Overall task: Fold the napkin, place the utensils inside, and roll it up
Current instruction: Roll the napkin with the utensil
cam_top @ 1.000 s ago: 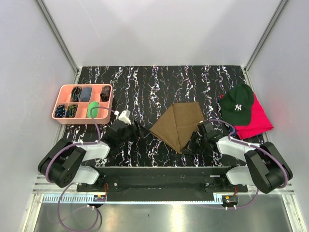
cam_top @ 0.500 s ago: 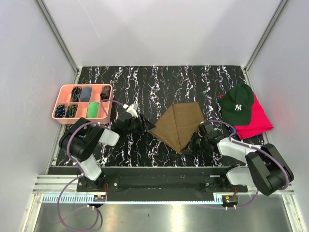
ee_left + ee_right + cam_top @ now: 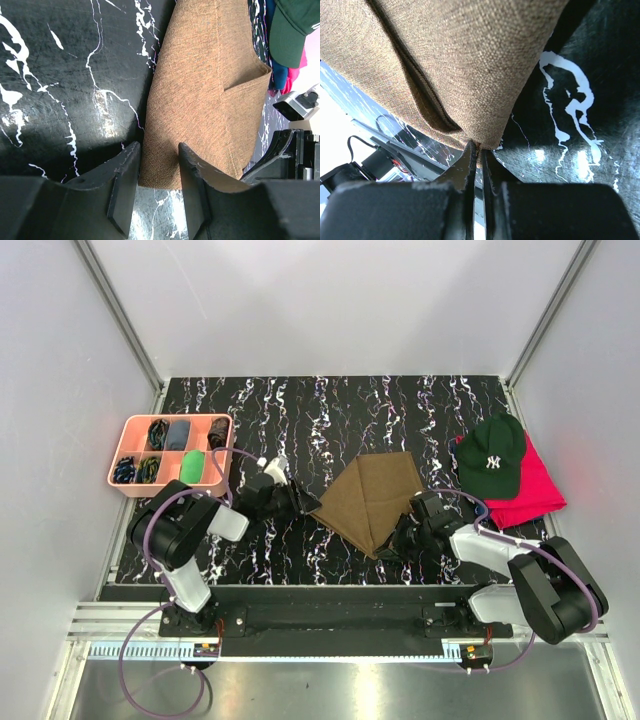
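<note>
The napkin [image 3: 372, 498] is lying folded over on itself near the middle of the bench [image 3: 300, 410], showing as a flat pointed shape with one layer's edge running down across it, so the folding step is judged to be at least partly done. The napkin's near right corner [image 3: 477, 142] is being pinched by the right jaws, which are pressed together with only the cloth between them. At the napkin's left corner [image 3: 159, 172] the left jaws are standing partly spread, one finger on each side of the corner; no firm grip is being shown there, and whether the cloth is being squeezed cannot be told. A further fold or a straightening of the cloth is judged to be the step in hand. No utensils are being seen on or beside the napkin. A pink tray [image 3: 120, 454] well to the left of the napkin is holding small dark and coloured items, but whether the cutlery is among them is too small to tell. A green cap [image 3: 492, 455] on a red cloth [image 3: 538, 495] is lying to the right of the napkin. Placing the utensils and rolling are judged to be wholly outstanding.
</note>
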`<state>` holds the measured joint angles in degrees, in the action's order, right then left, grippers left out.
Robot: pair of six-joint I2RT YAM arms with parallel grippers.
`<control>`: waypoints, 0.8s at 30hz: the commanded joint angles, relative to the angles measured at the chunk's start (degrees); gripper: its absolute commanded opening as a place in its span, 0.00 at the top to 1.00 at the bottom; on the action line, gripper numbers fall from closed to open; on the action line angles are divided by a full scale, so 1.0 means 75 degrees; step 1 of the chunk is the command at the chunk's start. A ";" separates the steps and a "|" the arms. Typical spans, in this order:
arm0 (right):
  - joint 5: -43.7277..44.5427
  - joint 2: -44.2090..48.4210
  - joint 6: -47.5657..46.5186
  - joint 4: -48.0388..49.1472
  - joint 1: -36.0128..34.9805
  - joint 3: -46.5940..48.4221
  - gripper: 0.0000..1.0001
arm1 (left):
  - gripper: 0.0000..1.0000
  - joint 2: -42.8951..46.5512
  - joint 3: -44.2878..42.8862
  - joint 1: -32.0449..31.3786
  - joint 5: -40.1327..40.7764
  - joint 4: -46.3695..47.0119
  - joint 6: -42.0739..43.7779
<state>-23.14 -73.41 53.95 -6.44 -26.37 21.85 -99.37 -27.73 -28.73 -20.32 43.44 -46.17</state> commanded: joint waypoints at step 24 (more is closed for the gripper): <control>0.3049 0.1549 -0.2517 -0.2669 -0.0409 0.2745 0.43 | 1.00 0.0663 -0.0709 0.0022 -0.0854 -0.2310 -0.0160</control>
<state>-7.46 -63.00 42.54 -24.05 -27.38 36.91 -97.01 -30.55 -28.67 -25.23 30.98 -47.05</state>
